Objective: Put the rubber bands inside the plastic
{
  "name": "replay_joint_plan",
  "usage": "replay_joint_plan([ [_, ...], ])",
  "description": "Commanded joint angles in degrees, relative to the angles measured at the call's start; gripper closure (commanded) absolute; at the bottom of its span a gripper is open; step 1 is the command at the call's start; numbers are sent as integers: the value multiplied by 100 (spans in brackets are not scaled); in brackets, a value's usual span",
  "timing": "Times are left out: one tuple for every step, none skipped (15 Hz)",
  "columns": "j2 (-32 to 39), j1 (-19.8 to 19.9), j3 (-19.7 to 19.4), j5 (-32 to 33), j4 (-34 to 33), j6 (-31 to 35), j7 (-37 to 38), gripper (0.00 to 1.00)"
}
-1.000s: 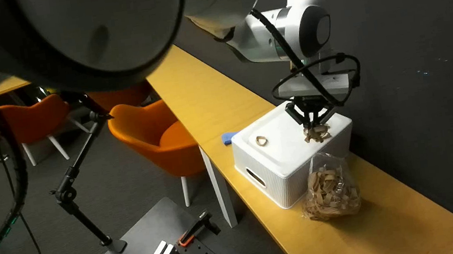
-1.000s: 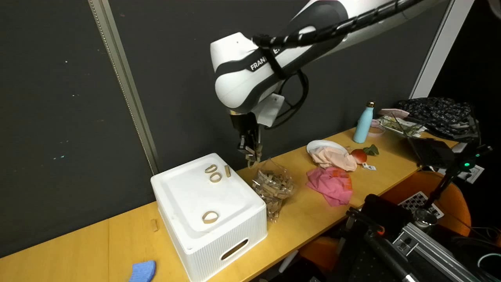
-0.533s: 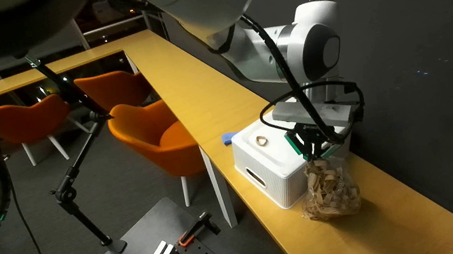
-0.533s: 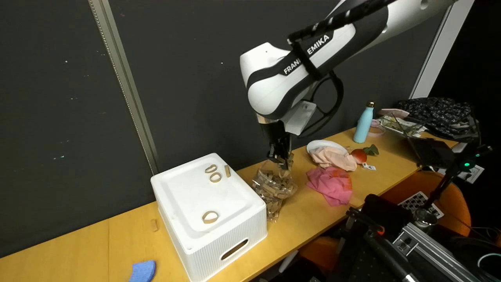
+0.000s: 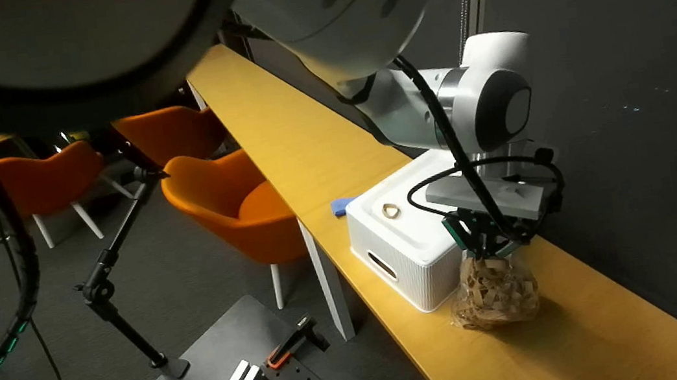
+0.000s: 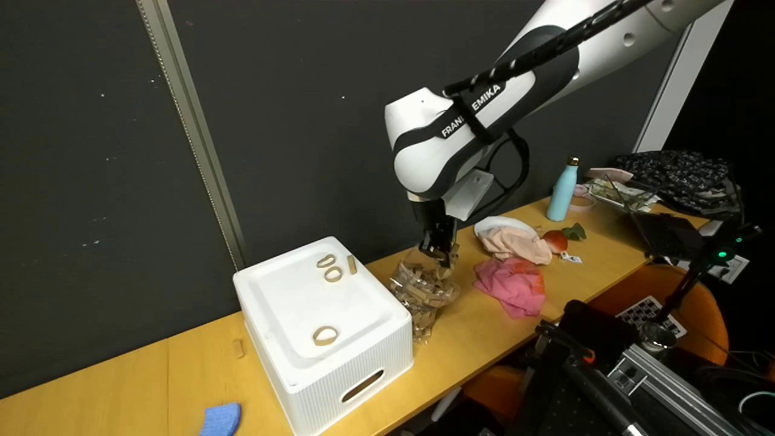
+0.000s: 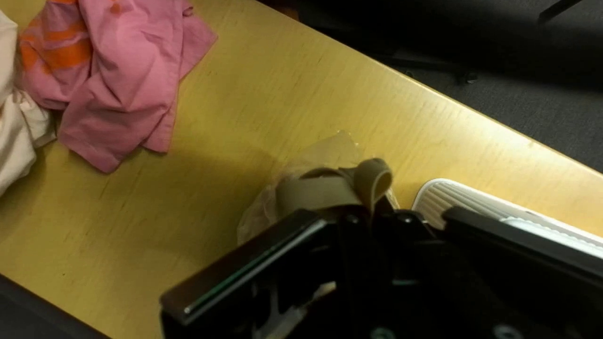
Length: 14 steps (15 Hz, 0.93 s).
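In the wrist view my gripper is shut on a bunch of tan rubber bands, whose loops stick out past the dark fingertips. Behind them the clear, crinkly plastic shows on the table, partly covered by the bands and fingers. Both exterior views show this plastic standing beside the white box, filled with many more tan bands. My gripper points down at its mouth, toward one side of the opening. Whether the held bands are below the rim I cannot tell. Several loose rubber bands lie on the box.
The upturned white box stands close against the plastic. A pink cloth lies on its opposite side, with a light blue bottle farther along. Another tan band and a blue cloth lie past the box. A dark wall runs behind the table.
From above the box's edge my gripper has come over and down to the plastic's mouth, carrying the held bands. The plastic, the box and the loose bands stay where they were.
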<state>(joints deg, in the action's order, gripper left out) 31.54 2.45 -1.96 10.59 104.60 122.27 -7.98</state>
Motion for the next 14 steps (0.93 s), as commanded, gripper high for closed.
replay_joint_plan([
  [411,-42,67,-30,-400,220,-24,98],
  [507,-63,76,-8,-483,320,-30,98],
  [590,-70,85,-15,-562,398,-40,98],
  [667,-79,88,-6,-637,478,-62,98],
  [744,-86,96,-2,-716,579,-85,98],
  [803,-90,111,-21,-782,638,-103,98],
  [869,-102,112,-14,-852,696,-114,98],
  [923,-113,109,5,-900,776,-128,98],
  [969,-115,108,10,-958,838,-151,98],
  [1005,-116,113,7,-992,918,-174,98],
  [1049,-129,94,30,-1033,958,-178,98],
  [1084,-148,54,68,-1066,976,-147,98],
  [1113,-131,61,67,-1083,1042,-178,98],
  [1131,-154,33,113,-1082,1143,-160,98],
])
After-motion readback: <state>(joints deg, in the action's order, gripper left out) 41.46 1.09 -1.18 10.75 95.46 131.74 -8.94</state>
